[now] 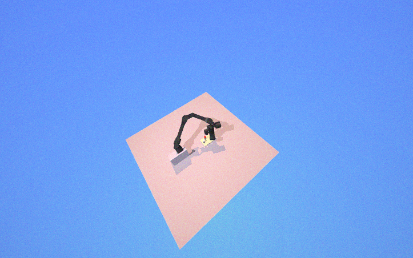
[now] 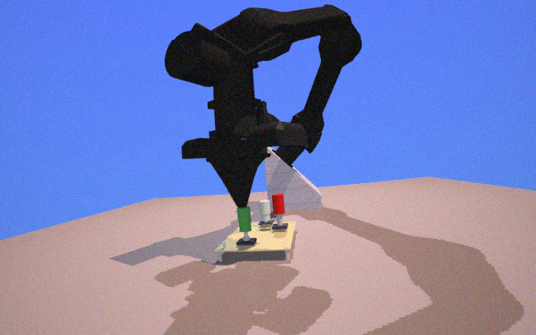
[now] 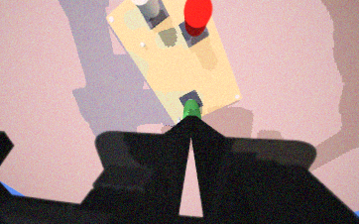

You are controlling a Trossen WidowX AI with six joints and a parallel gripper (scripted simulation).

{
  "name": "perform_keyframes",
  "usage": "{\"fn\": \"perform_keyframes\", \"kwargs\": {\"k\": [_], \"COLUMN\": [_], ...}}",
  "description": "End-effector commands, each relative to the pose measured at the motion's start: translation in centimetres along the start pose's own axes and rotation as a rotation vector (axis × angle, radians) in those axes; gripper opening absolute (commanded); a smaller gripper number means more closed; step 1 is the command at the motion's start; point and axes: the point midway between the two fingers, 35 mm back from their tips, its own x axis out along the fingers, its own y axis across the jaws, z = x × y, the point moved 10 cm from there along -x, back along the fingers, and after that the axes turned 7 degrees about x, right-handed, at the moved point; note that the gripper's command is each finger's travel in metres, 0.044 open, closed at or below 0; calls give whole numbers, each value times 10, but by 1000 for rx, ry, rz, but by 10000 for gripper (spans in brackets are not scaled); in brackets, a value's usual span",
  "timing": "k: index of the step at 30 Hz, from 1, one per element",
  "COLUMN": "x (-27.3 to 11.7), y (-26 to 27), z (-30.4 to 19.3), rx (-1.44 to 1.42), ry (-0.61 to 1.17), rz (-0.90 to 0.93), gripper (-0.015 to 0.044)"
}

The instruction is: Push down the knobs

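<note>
The circuit board point(image 1: 208, 142) point(image 2: 268, 241) point(image 3: 199, 69) is a pale yellow plate on short legs. A green knob point(image 2: 244, 219) point(image 3: 191, 108) stands at its near end in the exterior view, with a short piece of pale shaft showing between it and its dark potentiometer point(image 2: 246, 241) point(image 3: 189, 97). A red knob point(image 1: 204, 137) point(image 2: 278, 204) point(image 3: 198, 11) stands at the far end, with pale shaft showing above its potentiometer point(image 2: 279, 226) point(image 3: 194, 37). My gripper point(image 2: 242, 205) point(image 3: 190, 120) is shut with nothing between its fingers. Its tips are at the top of the green knob and seem to touch it.
A white knob point(image 2: 264, 207) point(image 3: 150, 8) stands beside the red one on a third potentiometer point(image 2: 265, 222) point(image 3: 158, 20), with no shaft showing under it. The light wedge-shaped arm base point(image 1: 179, 157) point(image 2: 293, 191) stands beyond the board in the exterior view. Arm shadows cross the table.
</note>
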Motion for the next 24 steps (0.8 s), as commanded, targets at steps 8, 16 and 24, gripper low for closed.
{"fn": "perform_keyframes", "kwargs": {"k": [8, 16, 24], "x": [14, 14, 15], "y": [-3, -3, -3], "z": [0, 0, 0], "rx": [-13, -13, -13], "ry": [-14, -14, -14], "rz": [5, 5, 5], "gripper": [0, 0, 0]}}
